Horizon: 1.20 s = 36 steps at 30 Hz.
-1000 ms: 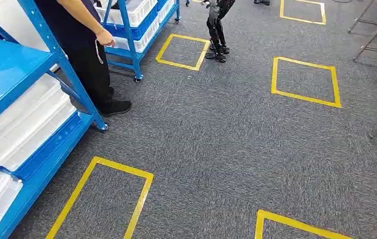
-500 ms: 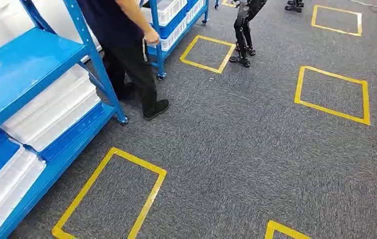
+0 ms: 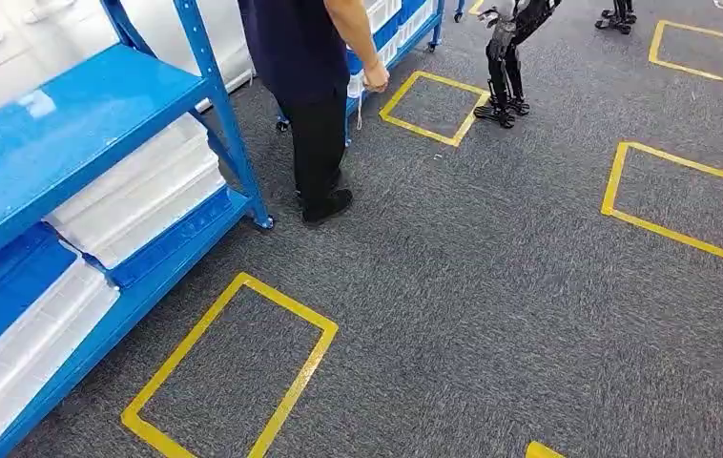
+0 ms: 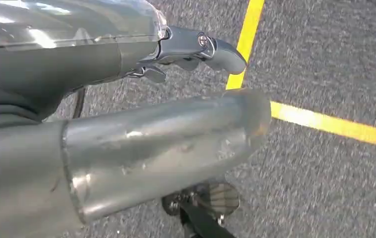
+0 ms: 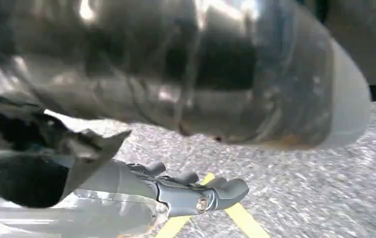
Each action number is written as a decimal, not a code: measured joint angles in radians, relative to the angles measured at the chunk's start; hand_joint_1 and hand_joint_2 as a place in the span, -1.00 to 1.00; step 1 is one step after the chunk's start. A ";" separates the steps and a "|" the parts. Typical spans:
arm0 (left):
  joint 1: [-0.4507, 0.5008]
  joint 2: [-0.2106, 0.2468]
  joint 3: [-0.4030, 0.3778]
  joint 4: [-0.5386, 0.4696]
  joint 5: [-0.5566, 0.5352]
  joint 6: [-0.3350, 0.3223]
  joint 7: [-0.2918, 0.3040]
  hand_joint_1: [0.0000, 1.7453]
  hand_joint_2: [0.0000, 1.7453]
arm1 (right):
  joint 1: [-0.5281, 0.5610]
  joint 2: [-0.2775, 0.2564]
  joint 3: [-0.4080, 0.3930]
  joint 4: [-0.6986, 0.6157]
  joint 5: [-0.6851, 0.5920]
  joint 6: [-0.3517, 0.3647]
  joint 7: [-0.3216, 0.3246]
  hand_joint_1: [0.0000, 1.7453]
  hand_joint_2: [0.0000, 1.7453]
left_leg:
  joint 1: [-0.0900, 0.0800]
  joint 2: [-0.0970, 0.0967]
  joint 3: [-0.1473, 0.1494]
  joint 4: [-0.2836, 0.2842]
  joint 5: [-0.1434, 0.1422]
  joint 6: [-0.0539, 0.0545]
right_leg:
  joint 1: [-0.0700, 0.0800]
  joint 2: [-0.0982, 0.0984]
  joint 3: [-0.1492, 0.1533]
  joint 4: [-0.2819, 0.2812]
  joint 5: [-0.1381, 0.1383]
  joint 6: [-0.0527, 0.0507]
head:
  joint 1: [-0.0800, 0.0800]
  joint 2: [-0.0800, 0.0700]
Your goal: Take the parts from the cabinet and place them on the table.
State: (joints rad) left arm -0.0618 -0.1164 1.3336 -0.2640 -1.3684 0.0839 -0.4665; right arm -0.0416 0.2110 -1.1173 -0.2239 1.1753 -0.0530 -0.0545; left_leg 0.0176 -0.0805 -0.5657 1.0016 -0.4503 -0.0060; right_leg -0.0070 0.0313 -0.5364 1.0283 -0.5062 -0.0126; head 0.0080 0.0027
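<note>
The blue cabinet [image 3: 72, 114] stands at the left of the head view, its upper shelf bare. Flat white lidded bins [image 3: 138, 196] lie on its lower shelf in blue trays, and another white bin [image 3: 33, 348] lies nearer me. Any parts inside them are hidden. My left hand [image 4: 196, 47] hangs over the grey carpet in the left wrist view, fingers stretched out and holding nothing. In the right wrist view my right hand [image 5: 196, 193] also hangs above the carpet, fingers extended and holding nothing.
A person [image 3: 315, 95] in dark clothes stands beside the cabinet's corner post. Behind them is a second blue rack [image 3: 391, 24] with white bins. Another robot's dark legs [image 3: 506, 67] stand farther back. Yellow tape squares [image 3: 234, 372] mark the grey carpet.
The whole picture has shifted right, so the camera has turned left toward the cabinet. More of the shelves and bins shows now. The person has stepped along the rack.
</note>
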 joint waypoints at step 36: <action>-0.003 -0.034 -0.002 -0.006 -0.003 0.001 0.016 -1.00 -1.00 | 0.008 -0.002 0.000 0.003 0.018 -0.001 0.016 -1.00 -1.00 | 0.004 0.072 -0.114 0.270 -0.166 -0.018 | -0.001 -0.061 -0.010 -0.005 0.010 -0.026 | 0.000 0.000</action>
State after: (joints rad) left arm -0.0649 -0.1507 1.3317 -0.2705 -1.3714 0.0851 -0.4509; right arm -0.0338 0.2090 -1.1177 -0.2213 1.1933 -0.0538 -0.0389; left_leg 0.0214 -0.0081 -0.6795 1.2719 -0.6161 -0.0240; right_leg -0.0082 -0.0301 -0.5462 1.0233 -0.4966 -0.0381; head 0.0080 0.0027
